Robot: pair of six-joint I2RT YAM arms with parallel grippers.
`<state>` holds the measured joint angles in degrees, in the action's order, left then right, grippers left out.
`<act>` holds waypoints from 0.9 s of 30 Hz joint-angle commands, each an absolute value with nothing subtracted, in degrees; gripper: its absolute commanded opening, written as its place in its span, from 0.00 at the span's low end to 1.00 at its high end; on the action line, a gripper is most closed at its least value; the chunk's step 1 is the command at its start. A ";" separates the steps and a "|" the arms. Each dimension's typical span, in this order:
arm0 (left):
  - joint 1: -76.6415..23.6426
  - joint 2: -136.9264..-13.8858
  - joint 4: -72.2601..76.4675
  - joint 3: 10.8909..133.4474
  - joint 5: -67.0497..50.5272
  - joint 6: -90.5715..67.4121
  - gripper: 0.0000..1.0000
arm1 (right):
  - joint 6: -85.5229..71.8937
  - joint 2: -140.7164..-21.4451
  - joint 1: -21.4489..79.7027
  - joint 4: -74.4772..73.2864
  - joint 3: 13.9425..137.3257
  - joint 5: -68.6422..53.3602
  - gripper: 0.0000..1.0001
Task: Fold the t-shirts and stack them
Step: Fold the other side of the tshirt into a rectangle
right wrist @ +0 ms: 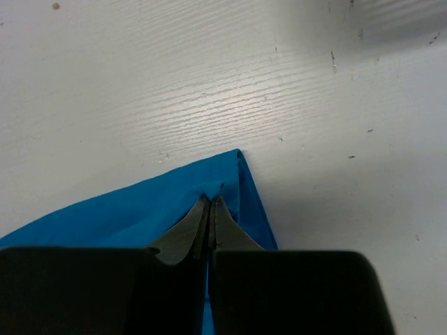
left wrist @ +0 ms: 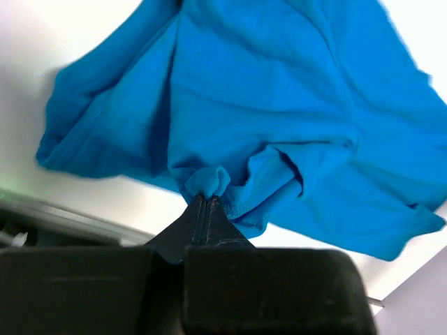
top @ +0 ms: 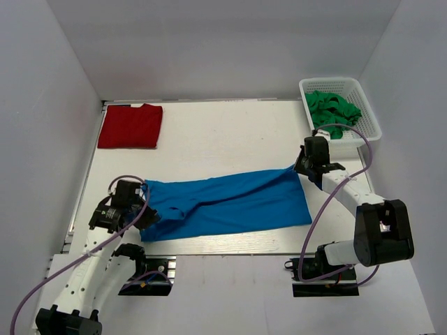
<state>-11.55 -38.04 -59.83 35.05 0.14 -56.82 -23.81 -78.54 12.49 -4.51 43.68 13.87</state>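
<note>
We see the left gripper point(left wrist: 207, 204) clamped on the bright blue cloth t-shirt point(top: 230, 201) — the right gripper point(right wrist: 210, 204) pinches its corner.

Matt cloth, dull white board
We see the blue t-shirt point(top: 230, 202) and red t-shirt point(top: 130, 125) as matt, soft cloth; the table point(right wrist: 209, 84) looks faintly ridged, slightly sheeny; the basket point(top: 330, 81) is white plastic lattice

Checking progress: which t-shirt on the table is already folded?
The dark red t-shirt, a neat flat rectangle at the far left corner. The blue t-shirt lies stretched out, its two ends pinched by the left gripper and right gripper.
</note>
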 commanded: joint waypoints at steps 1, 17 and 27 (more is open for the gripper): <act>-11.95 -37.79 -66.27 37.08 -0.01 -58.89 0.00 | -24.69 -76.64 12.22 -3.95 43.15 16.95 0.00; -11.95 -47.81 -74.78 44.02 8.08 -60.21 0.55 | -27.68 -75.94 11.34 -7.55 38.32 20.82 0.50; -11.95 -52.54 -68.15 52.83 9.76 -55.04 1.00 | -21.80 -69.35 11.69 -9.93 41.57 14.52 0.90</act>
